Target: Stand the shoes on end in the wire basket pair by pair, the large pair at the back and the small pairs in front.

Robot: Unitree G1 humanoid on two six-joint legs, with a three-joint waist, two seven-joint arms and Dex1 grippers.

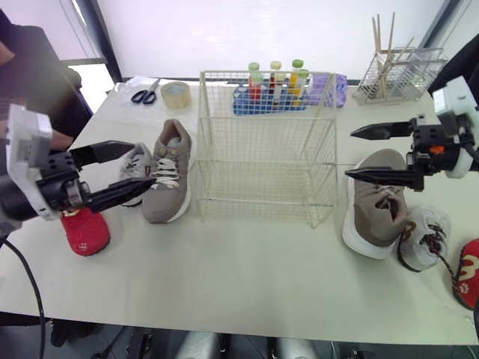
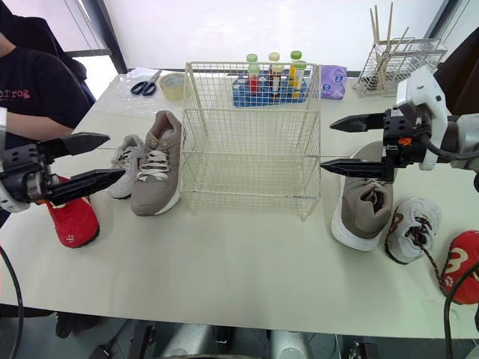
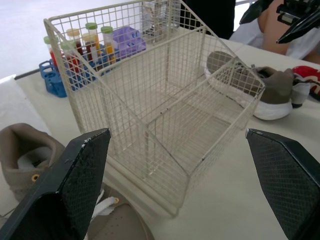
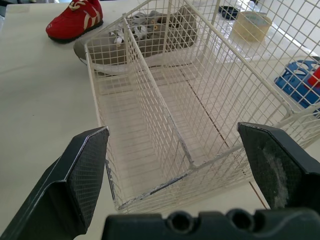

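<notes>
Left gripper point(image 1: 144, 163) is closest, at the left side of the table point(image 1: 239, 292). Its two fingers are spread wide with nothing between them. They point toward the basket point(image 1: 266, 73) and cross in front of the left grey shoe point(image 1: 133, 158). They hang well above it. Nearer the front edge lies the left red shoe point(image 1: 84, 230), flat on its sole and partly hidden by the arm. Just beside the grey shoe, the left taupe shoe point(image 1: 171, 179) lies flat, just left of the basket.

Right gripper point(image 1: 349, 154) is on the other side of the basket, its fingers likewise apart and gripping nothing, pointing at the basket's right wall. Its lower finger passes over the far end of the right taupe shoe point(image 1: 376, 213), which lies flat just right of the basket. Next to that shoe comes the right white shoe point(image 1: 426, 235), then the right red shoe point(image 1: 468, 273) farthest right.

Standing upright mid-table with its top open, the basket has two wire dividers that split it into three compartments, as the wrist views show. All six shoes lie on the table outside it.

Behind the basket a blue rack point(image 1: 247, 103) holds capped tubes. Scissors point(image 1: 146, 93) and a tape roll point(image 1: 176, 94) lie at the back left, and a wire rack point(image 1: 397, 75) with sticks stands at the back right. A person point(image 2: 34, 97) in a dark shirt is at the table's left.
</notes>
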